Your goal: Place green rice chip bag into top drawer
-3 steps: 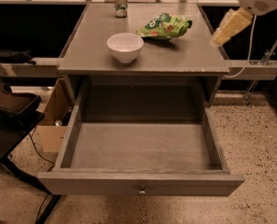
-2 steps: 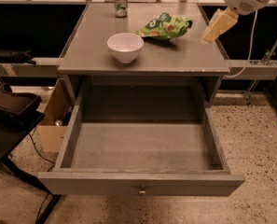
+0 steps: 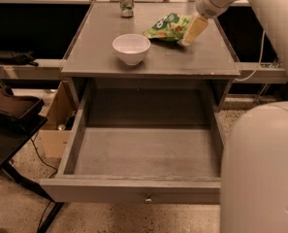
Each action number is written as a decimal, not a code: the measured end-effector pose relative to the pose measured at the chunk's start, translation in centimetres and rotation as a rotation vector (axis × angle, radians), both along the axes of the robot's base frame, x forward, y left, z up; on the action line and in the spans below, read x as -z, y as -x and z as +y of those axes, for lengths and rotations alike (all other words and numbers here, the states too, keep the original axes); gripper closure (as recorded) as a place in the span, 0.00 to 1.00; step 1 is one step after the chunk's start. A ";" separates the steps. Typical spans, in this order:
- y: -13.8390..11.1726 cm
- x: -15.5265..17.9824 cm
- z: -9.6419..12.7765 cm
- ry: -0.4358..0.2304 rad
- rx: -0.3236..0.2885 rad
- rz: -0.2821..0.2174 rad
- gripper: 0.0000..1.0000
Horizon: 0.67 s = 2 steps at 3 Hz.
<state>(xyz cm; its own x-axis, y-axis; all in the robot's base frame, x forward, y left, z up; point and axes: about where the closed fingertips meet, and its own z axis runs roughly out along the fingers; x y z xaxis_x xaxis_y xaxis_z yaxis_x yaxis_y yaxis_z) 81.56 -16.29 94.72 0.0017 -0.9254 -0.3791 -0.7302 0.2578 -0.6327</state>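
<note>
The green rice chip bag (image 3: 168, 27) lies flat on the grey table top (image 3: 100, 52), at the back and right of centre. The gripper (image 3: 192, 32) hangs from the white arm coming in from the upper right. Its pale fingers point down and to the left, right at the bag's right edge, well above the table top. The top drawer (image 3: 146, 152) is pulled fully out below the table top. Its inside is bare and its front panel bears a small round knob (image 3: 148, 198).
A white bowl (image 3: 131, 48) stands on the table left of the bag. A drink can (image 3: 126, 1) stands at the back edge. A cardboard box (image 3: 56, 123) and a black stand (image 3: 10, 113) are on the floor at the left. The robot's white body (image 3: 260, 169) fills the lower right.
The gripper has moved left and down from beyond the table's right edge to the bag's right side. The bag, the bowl and the drawer have not moved.
</note>
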 end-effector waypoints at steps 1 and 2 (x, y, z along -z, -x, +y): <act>-4.9 4.6 2.4 0.046 0.016 0.039 0.03; -7.1 7.7 3.5 0.075 0.021 0.070 0.26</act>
